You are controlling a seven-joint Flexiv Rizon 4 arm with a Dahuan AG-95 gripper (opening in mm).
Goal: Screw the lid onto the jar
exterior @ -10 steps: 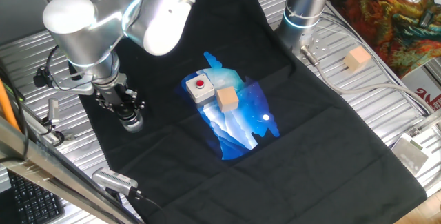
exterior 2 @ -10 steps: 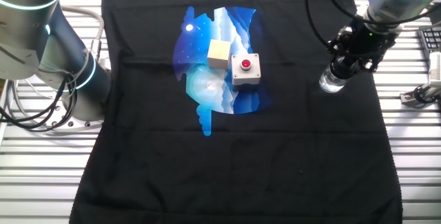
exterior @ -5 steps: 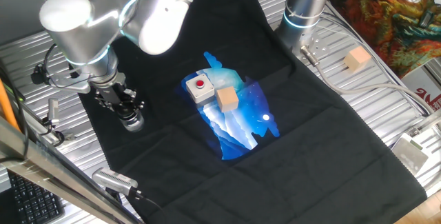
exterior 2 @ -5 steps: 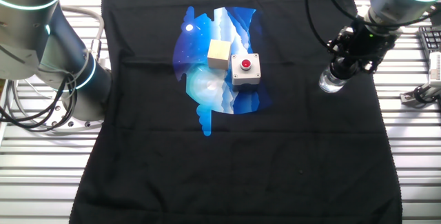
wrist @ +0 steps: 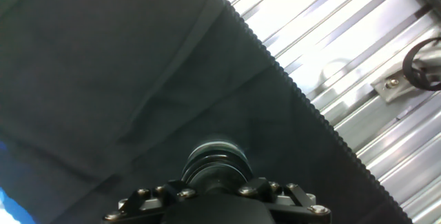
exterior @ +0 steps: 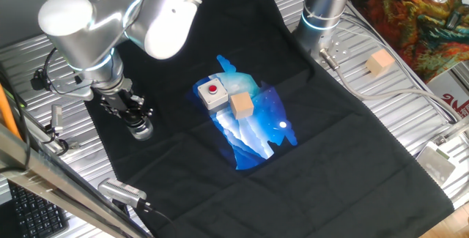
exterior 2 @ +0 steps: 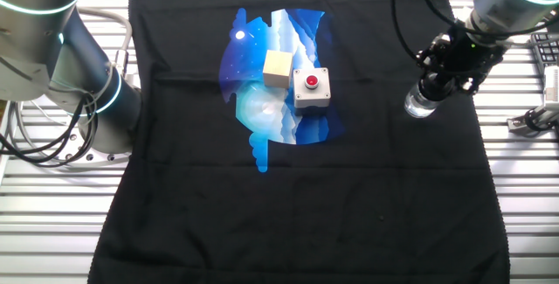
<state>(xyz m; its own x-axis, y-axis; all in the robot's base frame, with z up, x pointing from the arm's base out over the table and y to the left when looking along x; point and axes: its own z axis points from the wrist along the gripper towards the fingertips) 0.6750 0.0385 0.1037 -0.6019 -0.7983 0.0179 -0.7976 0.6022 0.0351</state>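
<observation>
1. Gripper (exterior: 134, 116): black two-finger unit, pointed down at the black cloth (exterior: 344, 150), at the cloth's left part in one fixed view and its right part in the other. Fingers are set wide around the lid (exterior 2: 430, 87), which sits at the top of the jar.
2. Jar (exterior: 141, 129): short clear glass cylinder, standing upright on the cloth directly below the gripper. In the hand view its rim (wrist: 215, 156) shows as a round ring just ahead of the finger mount, near the cloth's scalloped edge.
3. Lid: dark cap, mostly hidden by the fingers; it appears seated on the jar mouth. How far the thread is engaged cannot be told.
4. Grey box with red button (exterior: 212, 93): at the centre of the cloth on the blue print, well apart from the jar.
5. Wooden cube (exterior: 241, 106): just beside the button box, on the print. A second cube (exterior: 379, 63) lies off the cloth on the slatted table at far right.
6. Progress, as a judgement: lid placed on jar and gripped; the screwing stage is in hand. Remaining: finish turning until tight, release, withdraw.
</observation>
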